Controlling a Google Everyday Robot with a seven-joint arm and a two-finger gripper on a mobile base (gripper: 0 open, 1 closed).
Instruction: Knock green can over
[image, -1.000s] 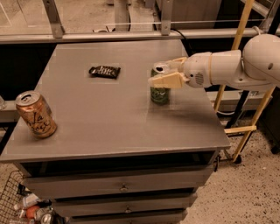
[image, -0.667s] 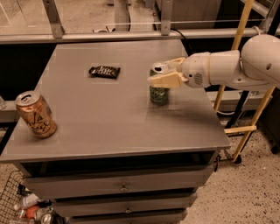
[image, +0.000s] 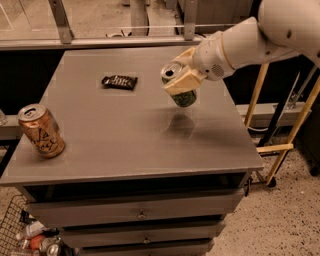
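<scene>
The green can (image: 184, 98) is tilted, with its silver top (image: 170, 71) leaning toward the left. It seems to hang a little above the grey table (image: 125, 145), with its shadow on the surface below it. My gripper (image: 178, 81) reaches in from the right on a white arm (image: 250, 40). Its cream fingers (image: 186, 76) are closed around the can's upper half.
An orange-bronze can (image: 41, 131) stands near the table's front left edge. A black snack packet (image: 119, 81) lies at the back, left of the green can. Drawers (image: 140, 215) sit under the tabletop. A wire basket (image: 20, 235) is at the lower left and a yellow wooden frame (image: 280, 145) at the right.
The green can stood upright on the table with my gripper on it. Now it is tilted to the left and raised off the surface.
</scene>
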